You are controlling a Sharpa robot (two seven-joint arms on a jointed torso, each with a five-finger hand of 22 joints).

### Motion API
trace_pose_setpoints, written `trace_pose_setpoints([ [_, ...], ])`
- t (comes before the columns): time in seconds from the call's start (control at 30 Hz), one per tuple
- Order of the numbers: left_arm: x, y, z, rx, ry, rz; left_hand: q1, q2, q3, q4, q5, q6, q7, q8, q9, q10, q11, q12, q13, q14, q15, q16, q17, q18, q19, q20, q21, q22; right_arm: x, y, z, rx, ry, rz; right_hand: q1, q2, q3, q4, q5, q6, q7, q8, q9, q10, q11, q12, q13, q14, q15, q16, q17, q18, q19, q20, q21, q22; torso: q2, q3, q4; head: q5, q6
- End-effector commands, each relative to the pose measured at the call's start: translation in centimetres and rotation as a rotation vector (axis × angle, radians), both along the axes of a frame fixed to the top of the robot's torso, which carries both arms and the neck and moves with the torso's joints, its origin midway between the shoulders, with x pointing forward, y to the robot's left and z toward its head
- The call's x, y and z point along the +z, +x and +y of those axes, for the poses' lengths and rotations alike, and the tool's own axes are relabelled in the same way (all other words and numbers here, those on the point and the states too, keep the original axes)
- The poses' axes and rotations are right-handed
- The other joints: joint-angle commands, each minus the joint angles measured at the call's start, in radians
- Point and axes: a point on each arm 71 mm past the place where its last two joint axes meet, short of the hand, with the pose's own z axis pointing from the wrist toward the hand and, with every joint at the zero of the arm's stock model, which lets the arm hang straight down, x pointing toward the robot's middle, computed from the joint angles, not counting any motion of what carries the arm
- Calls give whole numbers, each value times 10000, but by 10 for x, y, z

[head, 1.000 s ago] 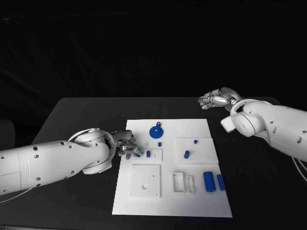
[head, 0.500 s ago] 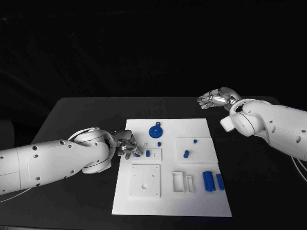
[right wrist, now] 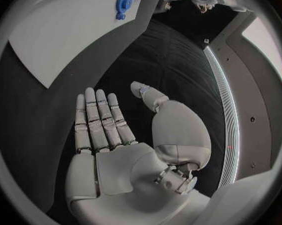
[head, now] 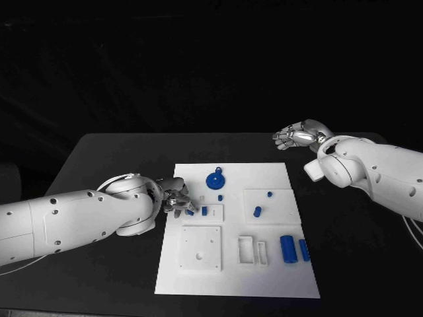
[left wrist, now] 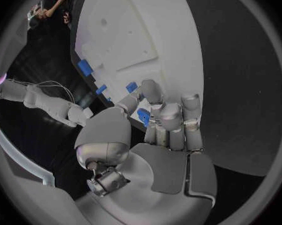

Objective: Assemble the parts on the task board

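Task board [head: 232, 264] lies in the middle of the black worktop [head: 107, 158]. The left robot hand [head: 178, 202] sits at the board's 9 o'clock edge, its fingers pinching a small blue part [left wrist: 143, 116]. A blue gear [head: 215, 180] rests toward 12 o'clock, two blue cylinders [head: 288, 249] toward 4 o'clock. The right robot hand [head: 295, 136] hovers off the board at 1 o'clock, holding nothing, fingers extended and apart.
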Motion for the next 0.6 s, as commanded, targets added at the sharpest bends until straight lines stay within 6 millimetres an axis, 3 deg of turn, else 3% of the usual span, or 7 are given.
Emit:
trace_pose_setpoints([
  [0.03,-10,-4,-2,-200,356,433,14,-85,-5,54,-52,308,-259,-49,-34,-29,-41,42,12,-20,-113,33,14,-52,74,-1068,32,134,0,0,2,168,52,22,-68,7,-12,33,16,-90,165,32,-14,27,43,-51,-11,-90,-11,44,-14,116,-48,48,-55,9,5,2,-7,-3,-16],
  [0.6,-13,-7,-4,-390,530,741,118,-26,49,19,18,311,-265,-27,-44,-34,-45,78,11,-12,-114,48,25,-44,62,-1080,34,139,-5,-2,2,188,56,113,-74,6,-15,38,36,-95,165,33,-18,24,44,-56,-12,-94,-11,46,-19,120,-52,48,-61,10,4,-2,4,-12,-77],
])
